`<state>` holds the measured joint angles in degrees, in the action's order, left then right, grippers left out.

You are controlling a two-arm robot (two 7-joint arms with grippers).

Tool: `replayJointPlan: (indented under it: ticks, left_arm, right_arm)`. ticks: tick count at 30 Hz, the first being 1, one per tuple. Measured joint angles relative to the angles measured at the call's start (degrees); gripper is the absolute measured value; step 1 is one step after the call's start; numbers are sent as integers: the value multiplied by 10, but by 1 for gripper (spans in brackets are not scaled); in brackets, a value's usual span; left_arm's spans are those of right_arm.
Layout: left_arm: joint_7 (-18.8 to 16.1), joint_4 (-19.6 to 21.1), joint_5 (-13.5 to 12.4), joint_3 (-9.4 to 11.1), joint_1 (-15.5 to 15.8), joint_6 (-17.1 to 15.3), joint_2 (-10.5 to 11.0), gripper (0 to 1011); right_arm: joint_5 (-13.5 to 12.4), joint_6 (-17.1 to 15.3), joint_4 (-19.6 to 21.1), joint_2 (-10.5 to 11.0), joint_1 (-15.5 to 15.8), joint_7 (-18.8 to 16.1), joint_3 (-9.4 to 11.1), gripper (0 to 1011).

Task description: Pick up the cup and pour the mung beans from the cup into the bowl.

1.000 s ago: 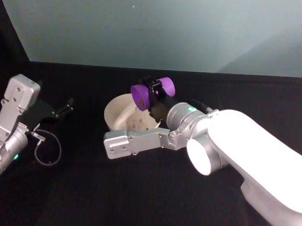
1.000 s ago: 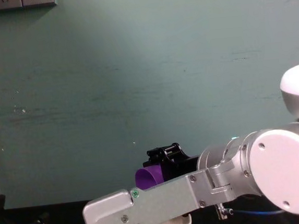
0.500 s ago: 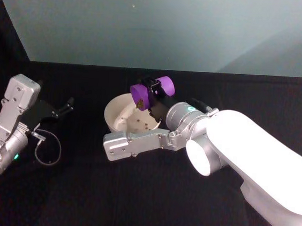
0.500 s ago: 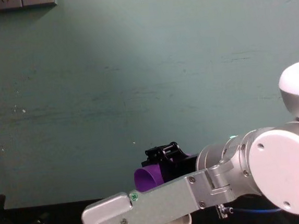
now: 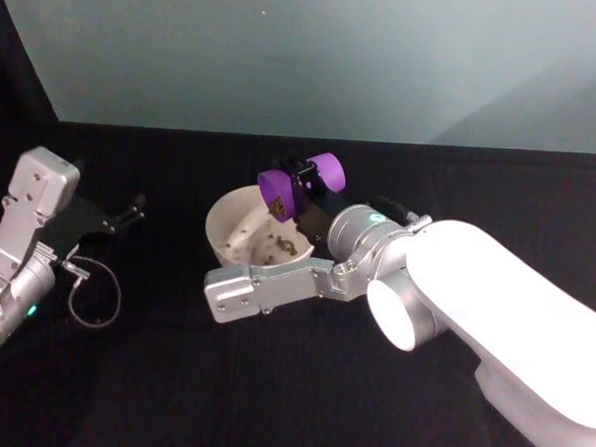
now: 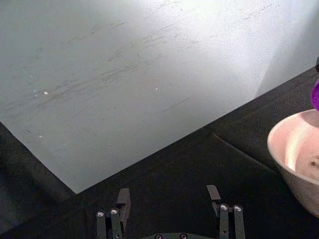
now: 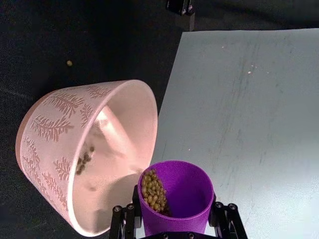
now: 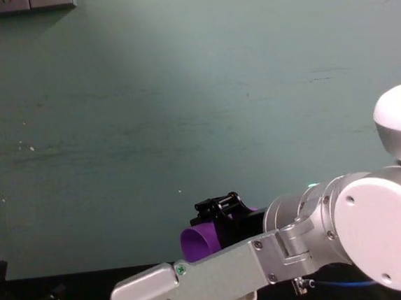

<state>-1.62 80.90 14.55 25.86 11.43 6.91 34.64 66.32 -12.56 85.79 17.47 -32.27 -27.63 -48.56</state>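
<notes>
My right gripper (image 5: 301,189) is shut on the purple cup (image 5: 302,180), which lies tipped on its side above the bowl (image 5: 231,217), mouth toward the left. Mung beans (image 7: 152,190) pile at the cup's (image 7: 175,196) lower lip in the right wrist view, and some beans (image 5: 280,247) lie inside the off-white bowl (image 7: 59,140). From the chest, the cup (image 8: 198,241) shows behind my right forearm. My left gripper (image 5: 130,211) is held open above the black table at the left, apart from the bowl (image 6: 296,154); its fingers (image 6: 123,199) show with nothing between them.
A black cloth covers the table (image 5: 270,400), with a pale green wall (image 5: 315,56) behind it. A loose cable loop (image 5: 95,294) hangs by my left arm. One stray bean (image 7: 69,63) lies on the cloth beside the bowl.
The cup has tilted further over the bowl, and more beans have fallen into it. My left arm has not moved.
</notes>
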Motion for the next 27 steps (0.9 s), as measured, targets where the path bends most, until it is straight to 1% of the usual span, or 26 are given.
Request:
replayJointPlan:
  ticks: [27]
  left_arm:
    - [0,0,0,0,0,0,0,1000]
  right_arm:
    - [3,0,-2,-1,0,-1,0,720]
